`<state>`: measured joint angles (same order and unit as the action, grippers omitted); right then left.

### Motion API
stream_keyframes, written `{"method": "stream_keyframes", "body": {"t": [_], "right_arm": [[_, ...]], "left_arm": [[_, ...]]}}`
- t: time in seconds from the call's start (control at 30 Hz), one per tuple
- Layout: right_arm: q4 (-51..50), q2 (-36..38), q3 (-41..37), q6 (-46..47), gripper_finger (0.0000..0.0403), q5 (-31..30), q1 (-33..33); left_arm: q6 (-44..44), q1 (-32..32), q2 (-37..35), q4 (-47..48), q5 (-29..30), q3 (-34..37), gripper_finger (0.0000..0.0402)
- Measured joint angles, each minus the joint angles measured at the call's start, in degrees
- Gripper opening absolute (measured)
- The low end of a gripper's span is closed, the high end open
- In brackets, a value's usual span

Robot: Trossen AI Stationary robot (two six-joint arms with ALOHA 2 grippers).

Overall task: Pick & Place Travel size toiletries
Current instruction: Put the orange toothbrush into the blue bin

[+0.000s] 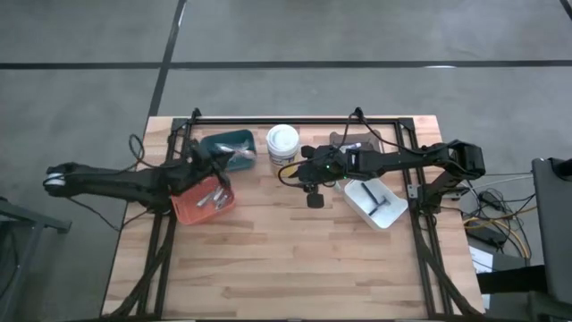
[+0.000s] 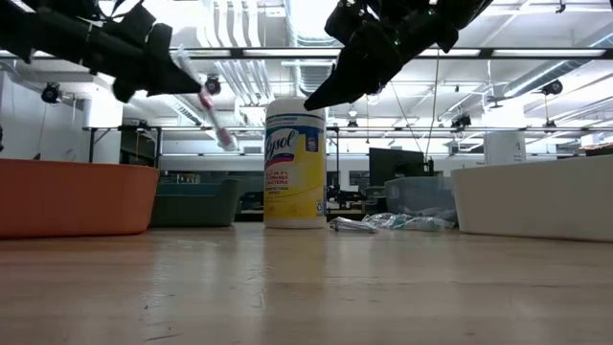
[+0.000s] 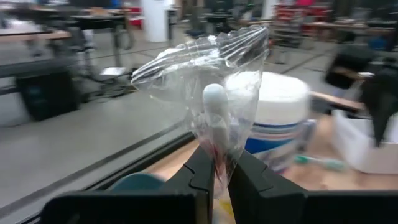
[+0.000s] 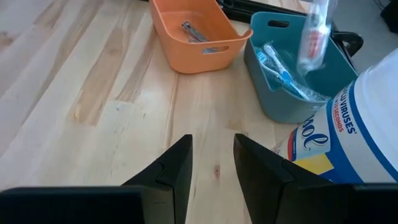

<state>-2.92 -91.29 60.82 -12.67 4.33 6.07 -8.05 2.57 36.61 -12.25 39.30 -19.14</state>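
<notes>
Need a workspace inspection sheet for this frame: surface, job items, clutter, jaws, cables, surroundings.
Surface: wooden table, front half bare.
Job's things: wrapped toothbrush held in the air over the teal bin; more toothbrushes inside that bin; metal items in the orange bin; dark items in the white bin; loose packets lying beside the tub.
Clutter: Lysol wipes tub standing upright at the back.
Grippers: left gripper, jaws shut on the toothbrush wrapper; right gripper, jaws open and empty above the table.
Cables: bundle off the table's right edge.
Surroundings: workshop, no people seen.
</notes>
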Motion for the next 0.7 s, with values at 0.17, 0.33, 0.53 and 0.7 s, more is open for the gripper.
{"method": "stream_keyframes", "body": {"t": [0.17, 0.33, 0.53, 0.7], "right_arm": [[0.02, 0.0, 0.0, 0.0, 0.011, -0.01, -0.02], [0.07, 0.0, 0.0, 0.0, 0.0103, -0.01, -0.02], [0.15, 0.0, 0.0, 0.0, 0.0097, 0.01, -0.07], [0.2, 0.0, 0.0, 0.0, 0.0098, -0.01, -0.04]], "left_arm": [[-0.73, 0.27, -5.01, 4.62, 7.78, 1.44, 0.0031], [-1.77, 2.16, -6.7, 4.24, 10.64, 5.01, 0.0032], [-8.33, 7.3, -6.51, -1.9, 10.61, 10.8, 0.0032], [-14.08, 11.2, -6.51, -9.72, 7.16, 16.1, 0.0032]]}}
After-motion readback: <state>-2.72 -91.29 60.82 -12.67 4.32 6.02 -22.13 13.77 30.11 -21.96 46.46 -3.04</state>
